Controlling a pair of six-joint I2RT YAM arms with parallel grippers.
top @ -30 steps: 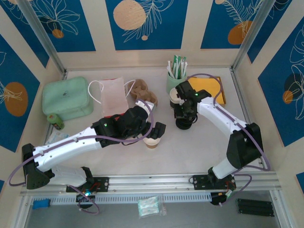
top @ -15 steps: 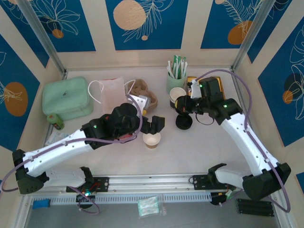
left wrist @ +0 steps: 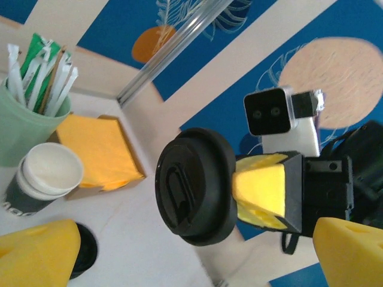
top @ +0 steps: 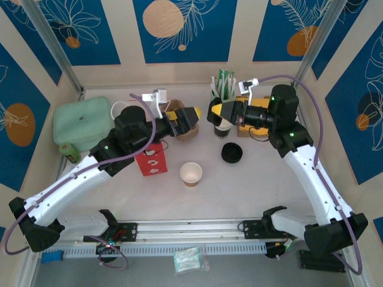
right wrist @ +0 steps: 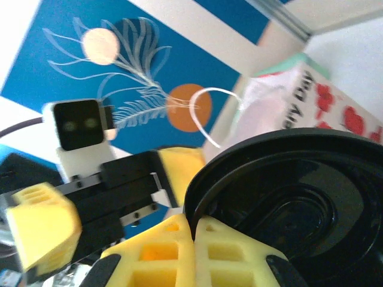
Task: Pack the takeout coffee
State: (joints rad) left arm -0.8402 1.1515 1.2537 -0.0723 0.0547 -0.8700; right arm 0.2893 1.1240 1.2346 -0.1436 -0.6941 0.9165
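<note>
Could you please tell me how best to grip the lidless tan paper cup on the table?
Across the side wall of the lidless tan paper cup, just below its rim, from the near side: it stands upright, round and open, apart from other things.

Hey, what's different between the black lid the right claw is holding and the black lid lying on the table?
The held lid is up in the air, pinched at its rim by the right claw; the table lid lies loose, untouched. The held lid is tipped on edge; the table lid lies flat. Both are round and black.
</note>
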